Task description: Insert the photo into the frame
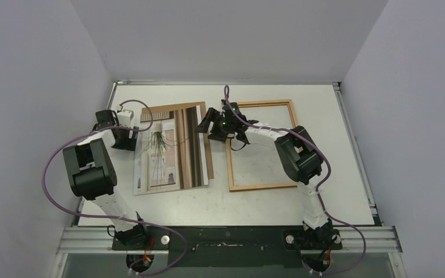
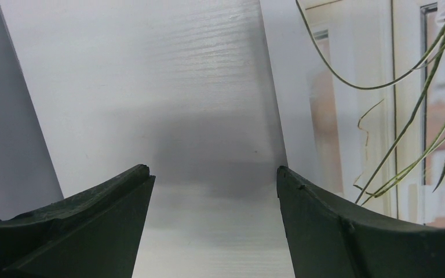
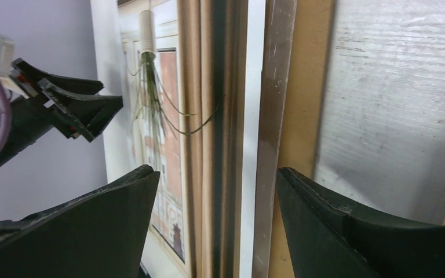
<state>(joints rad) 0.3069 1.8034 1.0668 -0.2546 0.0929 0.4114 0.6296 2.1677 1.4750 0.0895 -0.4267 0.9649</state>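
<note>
The frame [image 1: 261, 186] lay empty on the worktop's [image 1: 336, 174] right half; the photo [image 1: 171, 147] lay face up left of it on a brown sheet [image 1: 208, 156], long axis running near edge to far. The wrist views showed the left gripper [image 2: 214, 174] and right gripper [image 3: 217, 174] spread wide, holding nothing, at the photo's side edges.

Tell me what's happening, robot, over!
Both grippers open, empty: left gripper at left edge of photo, right gripper between photo and frame. Photo face up, outside the frame. Frame empty, only the right arm above it.
</note>
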